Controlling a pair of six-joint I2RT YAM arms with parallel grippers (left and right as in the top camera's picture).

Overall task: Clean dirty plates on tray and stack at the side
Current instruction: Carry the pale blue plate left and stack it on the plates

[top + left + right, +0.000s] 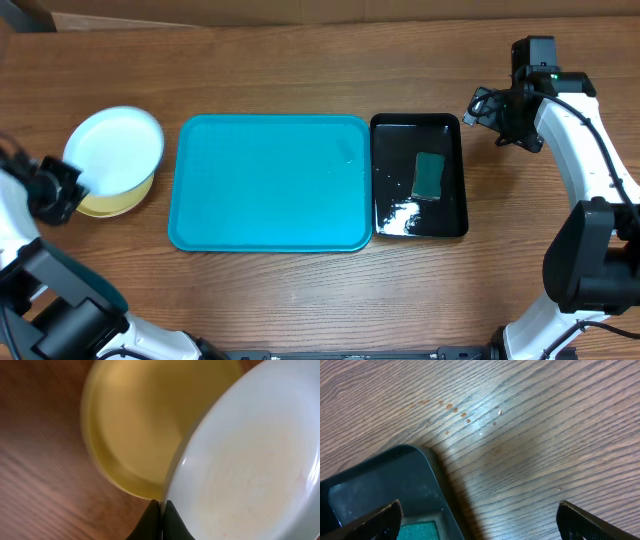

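A glossy black tray (393,150) sits on the wooden table (300,300), a dark green sponge (430,176) lying right of its middle, a whitish patch (400,218), perhaps glare or water, in its near-left corner, and small brown specks (457,410) on the wood just beyond one corner.

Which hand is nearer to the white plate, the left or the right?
Left. The left hand is shut at the rim of the white plate. The right hand is open far away, over the table beside the black tray.
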